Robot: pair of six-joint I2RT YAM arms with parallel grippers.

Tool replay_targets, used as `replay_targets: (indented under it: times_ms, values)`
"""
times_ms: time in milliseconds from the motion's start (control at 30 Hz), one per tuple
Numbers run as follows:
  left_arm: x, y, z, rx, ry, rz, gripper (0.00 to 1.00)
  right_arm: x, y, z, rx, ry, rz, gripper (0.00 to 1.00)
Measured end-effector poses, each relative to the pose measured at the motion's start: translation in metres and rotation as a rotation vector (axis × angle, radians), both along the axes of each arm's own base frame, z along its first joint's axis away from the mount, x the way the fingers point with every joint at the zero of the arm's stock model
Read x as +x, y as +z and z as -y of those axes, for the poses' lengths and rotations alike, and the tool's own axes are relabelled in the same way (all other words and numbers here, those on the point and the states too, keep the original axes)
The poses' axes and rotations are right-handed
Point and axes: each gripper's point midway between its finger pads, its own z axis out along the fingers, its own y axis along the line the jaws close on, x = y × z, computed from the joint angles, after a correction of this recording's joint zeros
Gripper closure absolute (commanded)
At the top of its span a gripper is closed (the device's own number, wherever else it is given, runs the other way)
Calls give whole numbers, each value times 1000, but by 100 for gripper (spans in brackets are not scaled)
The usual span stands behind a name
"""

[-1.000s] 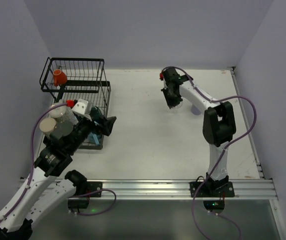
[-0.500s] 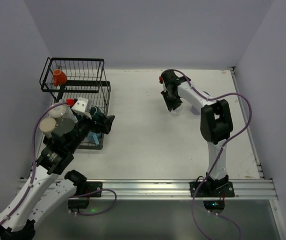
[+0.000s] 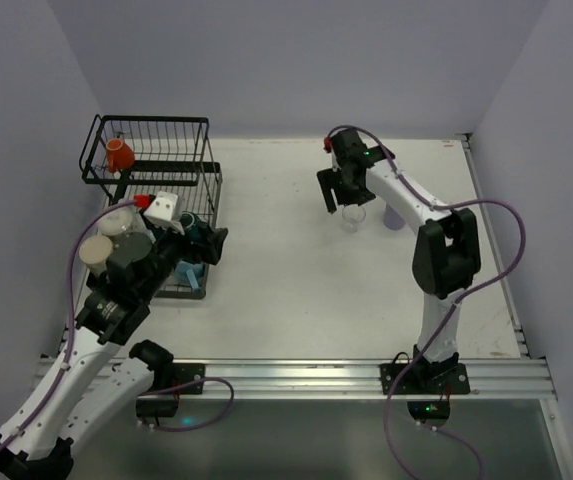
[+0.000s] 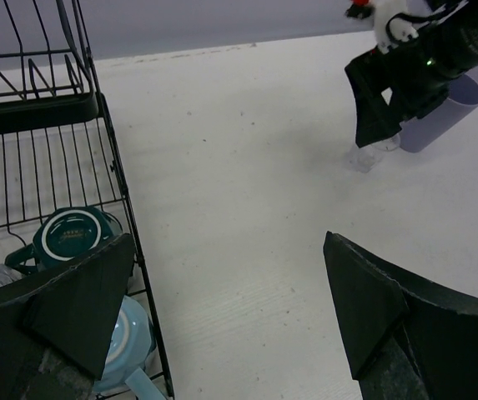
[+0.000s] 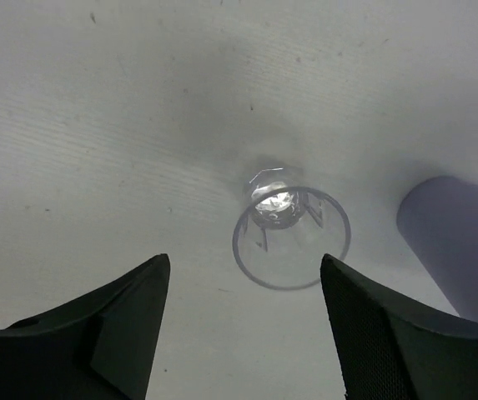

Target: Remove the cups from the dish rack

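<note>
The table (image 5: 97, 125) is white and matt, with fine grain lines. The clear glass (image 5: 289, 237) is transparent and shiny. At its 3 o'clock, the lavender tumbler (image 5: 460, 250) looks matt. The dish rack (image 4: 34, 112) is black coated wire, and the teal mug (image 4: 72, 236) is glossy.

The left arm (image 3: 66, 378) and right arm (image 3: 433, 320) have white links and black joint housings. A purple cable (image 3: 68, 290) follows each. Fingers (image 5: 97, 333) are black wedges.
</note>
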Motion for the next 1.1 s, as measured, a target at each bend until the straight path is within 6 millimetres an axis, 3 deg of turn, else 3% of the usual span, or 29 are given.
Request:
replay_targets:
  times_ms: [67,167,267,333,467,533,600,700,800,933,1100]
  values:
    - [2,-1,0,3,8,-8,0,2,28,-3,37,-6,66,14]
    - [7,5,-3,1,39,-22,0,-1,90,-8,137,-16,237,1]
    - [20,34,-9,-8,108,-22,0,-23,150,-15,286,-6,422,1]
    - [30,61,-13,-20,161,-10,0,-46,178,-21,406,6,516,1]
    - [59,128,-17,-55,266,41,0,-74,196,-30,572,34,588,1]
    - [78,153,-23,-58,329,58,0,-77,192,-36,613,46,584,1]
    - [101,163,-38,-54,396,56,0,-79,179,-41,635,53,558,1]
    - [141,146,-92,-18,563,-12,0,-88,158,-45,656,64,509,1]
    - [164,114,-135,25,692,-109,0,-94,156,-47,675,76,499,1]
    - [177,74,-174,67,780,-226,0,-97,173,-48,712,97,544,1]
    - [185,51,-214,73,826,-288,2,-98,179,-52,736,116,553,1]
